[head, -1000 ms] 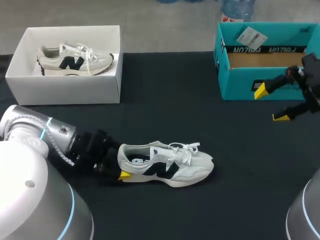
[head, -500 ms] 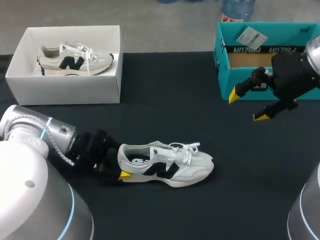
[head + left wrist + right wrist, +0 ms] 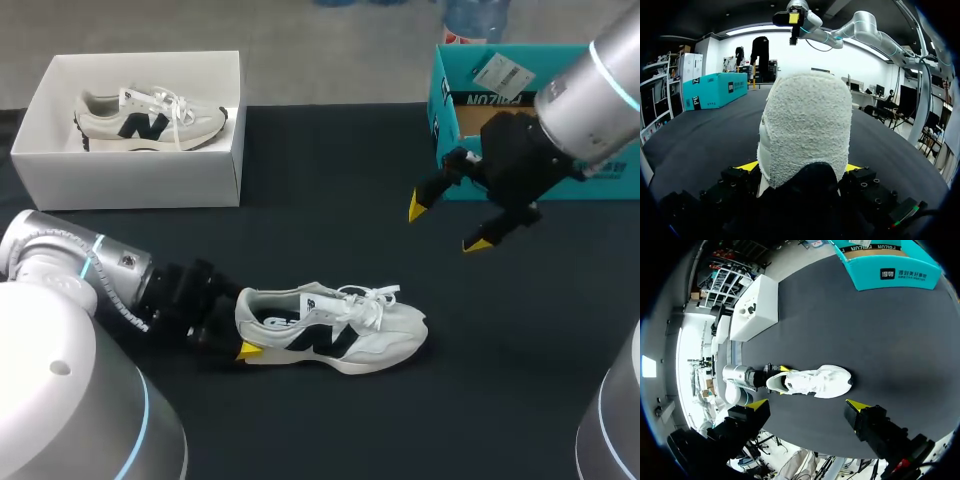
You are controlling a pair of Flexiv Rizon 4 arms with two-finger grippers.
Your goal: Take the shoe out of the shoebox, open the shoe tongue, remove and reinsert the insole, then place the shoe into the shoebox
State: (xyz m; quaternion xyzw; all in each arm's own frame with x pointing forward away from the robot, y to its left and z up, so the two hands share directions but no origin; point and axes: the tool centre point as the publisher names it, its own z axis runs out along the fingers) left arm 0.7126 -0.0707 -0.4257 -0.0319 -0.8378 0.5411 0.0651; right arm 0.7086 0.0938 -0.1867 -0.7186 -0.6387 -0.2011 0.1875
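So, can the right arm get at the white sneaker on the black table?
Probably yes: nothing lies between, its jaws are open, and the white sneaker is held only at the heel.

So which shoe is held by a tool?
The shoe on the table: the left tool grips its heel. The other shoe lies in the white box.

White shoe (image 3: 335,330), perhaps grey-toned; teal box (image 3: 460,65).

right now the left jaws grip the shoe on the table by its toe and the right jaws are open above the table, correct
Wrong in one respect: the left jaws grip the shoe by its heel, not its toe, as the head view shows. The shoe is on the table and the right jaws are open above it.
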